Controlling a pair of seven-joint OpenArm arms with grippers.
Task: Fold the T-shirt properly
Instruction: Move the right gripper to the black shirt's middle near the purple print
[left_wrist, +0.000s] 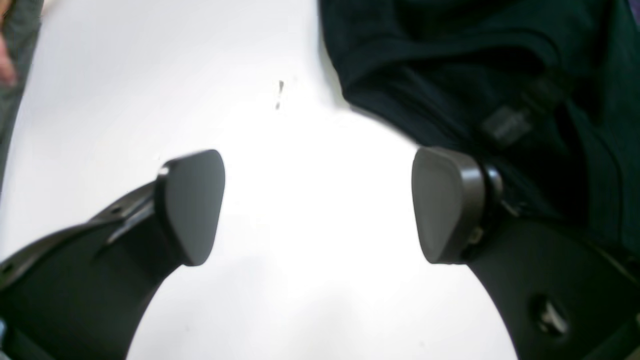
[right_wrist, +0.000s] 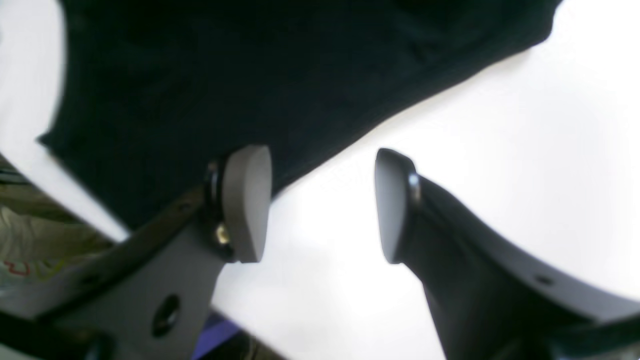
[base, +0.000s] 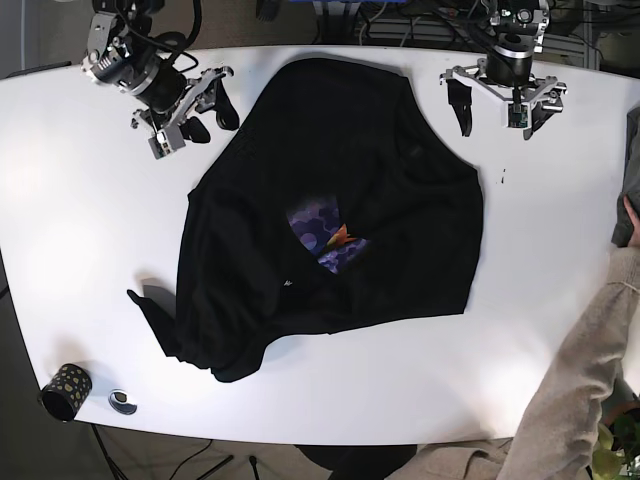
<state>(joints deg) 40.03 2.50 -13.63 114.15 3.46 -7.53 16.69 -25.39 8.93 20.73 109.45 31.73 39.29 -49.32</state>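
Both grippers, left gripper (left_wrist: 318, 205) wide and right gripper (right_wrist: 323, 205) part open, both empty, flank the crumpled black T-shirt (base: 330, 215), apparently poised to grasp its edges.

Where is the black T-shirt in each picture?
Left wrist: T-shirt fills the top right corner.
Right wrist: it covers the top and left.
Base: it lies crumpled mid-table.
Shared landmark: the white table.
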